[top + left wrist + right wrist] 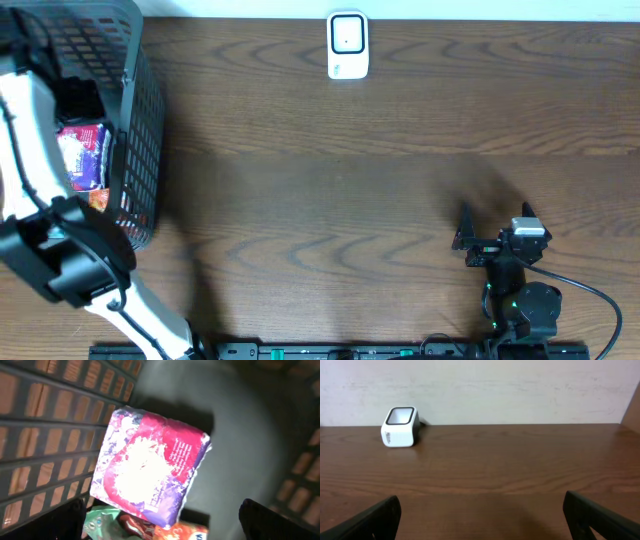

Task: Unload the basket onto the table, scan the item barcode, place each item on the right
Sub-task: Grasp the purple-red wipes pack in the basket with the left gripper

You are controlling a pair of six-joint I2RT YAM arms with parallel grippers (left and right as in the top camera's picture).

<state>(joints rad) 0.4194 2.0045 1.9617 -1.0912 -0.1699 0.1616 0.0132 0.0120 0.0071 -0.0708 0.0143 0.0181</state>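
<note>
L tool (175,522) wide in basket (140,120), R tool (485,520) wide over dark wood tbl (495,460), pale wall (495,390) behind.

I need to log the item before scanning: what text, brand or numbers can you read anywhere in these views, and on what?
Purple-pink packet in the basket: white print, washed out by glare, unreadable.
Orange packet: lettering cut off at the frame edge, unreadable.
White scanner: small side mark, too small to read.
No legible text anywhere.
</note>
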